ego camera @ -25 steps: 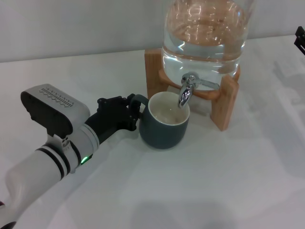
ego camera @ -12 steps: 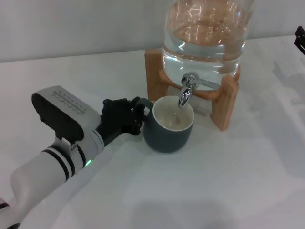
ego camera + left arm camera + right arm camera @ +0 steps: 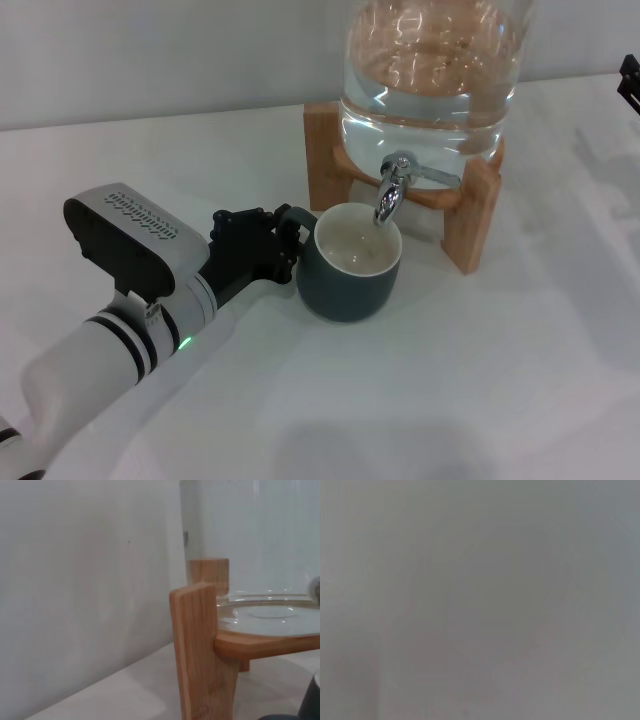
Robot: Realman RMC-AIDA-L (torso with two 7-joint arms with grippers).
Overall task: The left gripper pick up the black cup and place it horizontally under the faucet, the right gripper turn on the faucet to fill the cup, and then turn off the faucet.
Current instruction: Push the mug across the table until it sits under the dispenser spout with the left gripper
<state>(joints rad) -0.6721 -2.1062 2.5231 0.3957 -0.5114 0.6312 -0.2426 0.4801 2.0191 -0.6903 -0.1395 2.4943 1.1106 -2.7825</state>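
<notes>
- Head view puts the dark grey-green cup (image 3: 348, 262) upright on the white table (image 3: 480, 370), just in front of the wooden stand (image 3: 470, 215), its open mouth directly below the spout of the faucet (image 3: 392, 190).
- The cup's cream-white inside shows to the bottom; whether any water lies in it cannot be told.
- The cup's small loop handle (image 3: 292, 222) points toward the left gripper (image 3: 272, 243), and the gripper's black fingers are closed around that handle, holding the cup on the side away from the stand.
- The left gripper's white and grey wrist, with its black bands and a lit green light (image 3: 182, 343), reaches in low over the table from the near left.
- The chrome faucet sticks out of the clear glass water jar (image 3: 432, 75), which sits in the wooden stand and holds a good deal of water.
- Left wrist view shows a stand upright (image 3: 200, 650) close by, the jar's glass base (image 3: 272, 617) resting on it, and a dark sliver of the cup (image 3: 311, 702) at the picture's edge.
- The right gripper (image 3: 629, 80) shows only as a black tip at the far right edge of the head view, well apart from the faucet; its jaws' state cannot be told.
- Right wrist view is a plain grey blur.
</notes>
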